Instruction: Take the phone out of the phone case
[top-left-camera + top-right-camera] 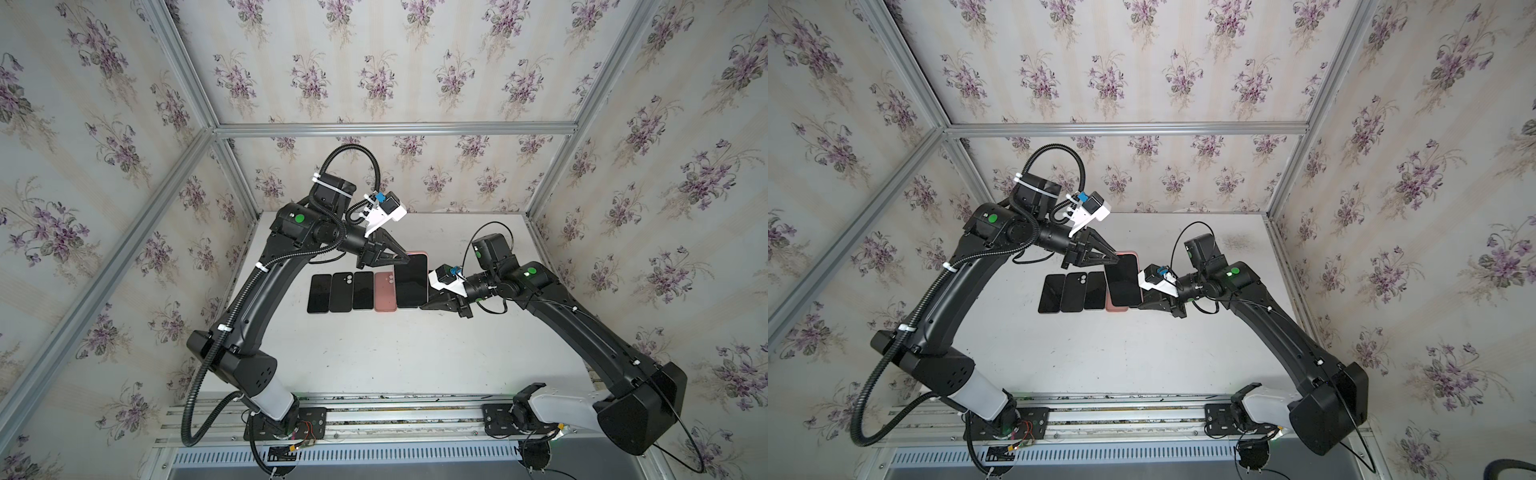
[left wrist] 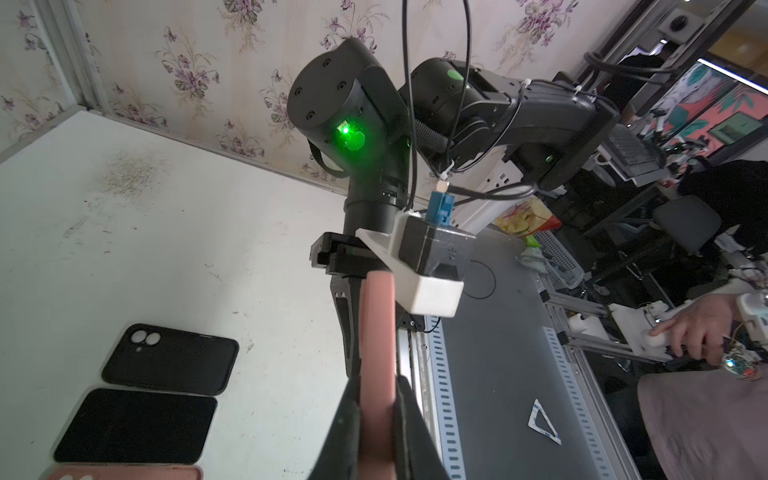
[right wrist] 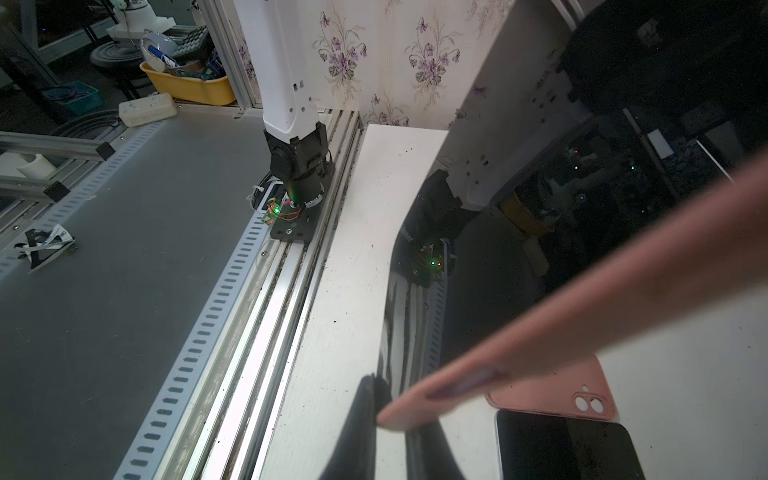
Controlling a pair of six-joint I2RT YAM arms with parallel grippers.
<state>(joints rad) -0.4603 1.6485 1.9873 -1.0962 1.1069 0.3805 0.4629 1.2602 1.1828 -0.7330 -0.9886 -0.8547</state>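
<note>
Phone [image 1: 411,280] sits in its pink case [image 1: 417,252], screen up, lifted off the table [image 1: 374,353] just right of the empty case [image 1: 385,293]. In a top view it overlaps the empty case [image 1: 1115,307]. Pink rim shows along the phone's far and right edges.

My left claw [image 1: 409,259] is narrow, pinched on the case's far end, the end away from the empty case's near edge. My left wrist view shows the pink edge [image 2: 376,332] squeezed between my fingers [image 2: 345,415].

My right claw [image 1: 424,306] is narrow too, clamped on the cased phone's near right corner, right of the empty case. My right wrist view shows the corner between my fingers [image 3: 361,415], with the glossy screen [image 3: 519,249] on one side and pink on the other.

Left of the empty case, flat in a row and touching or nearly so: black phone [image 1: 363,290], black case [image 1: 341,292], second black phone [image 1: 319,293].
</note>
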